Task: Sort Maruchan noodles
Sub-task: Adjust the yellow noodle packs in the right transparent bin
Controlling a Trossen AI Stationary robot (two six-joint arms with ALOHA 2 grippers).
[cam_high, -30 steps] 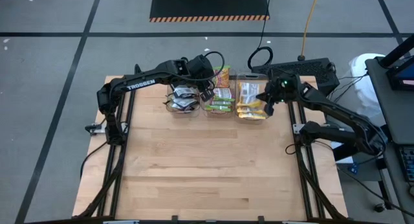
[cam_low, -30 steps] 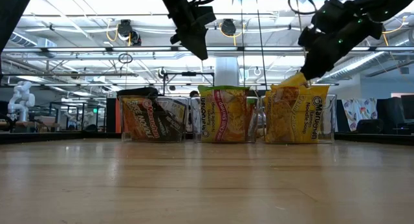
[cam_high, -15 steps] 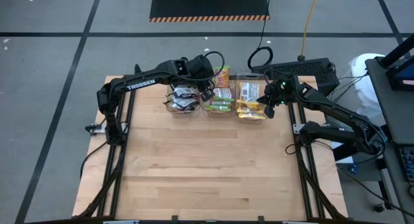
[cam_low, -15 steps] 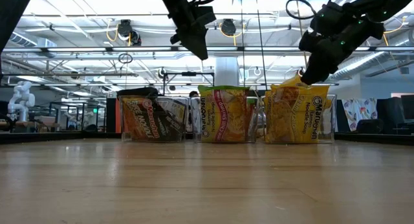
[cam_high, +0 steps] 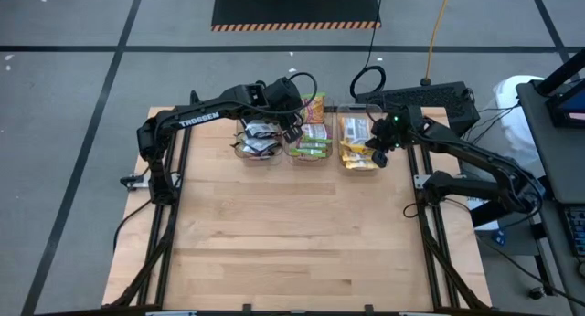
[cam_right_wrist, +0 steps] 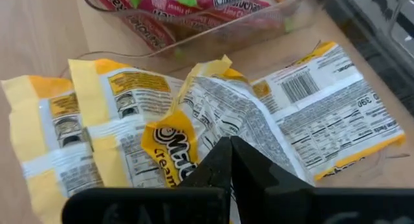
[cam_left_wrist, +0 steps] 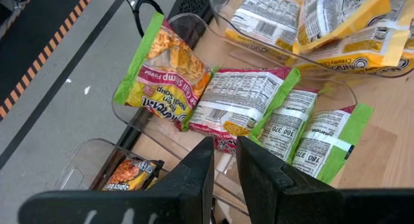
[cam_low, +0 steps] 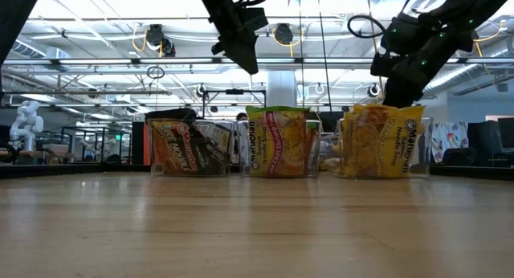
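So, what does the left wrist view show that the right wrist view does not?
Only the left wrist view: a black-and-orange packet in its own clear bin, and the left pincer, open above the middle bin.

Only the right wrist view: the right pincer, shut, over the crumpled yellow packets.

Both: lime-green and pink packets in the middle bin, and the yellow packets.

The table (cam_high: 302, 252) is seen from straight overhead in the high view and level from its surface in the low view. The three clear bins (cam_high: 311, 142) are shared, upper centre overhead, and seen close by the left wrist view, but only two of them by the right.
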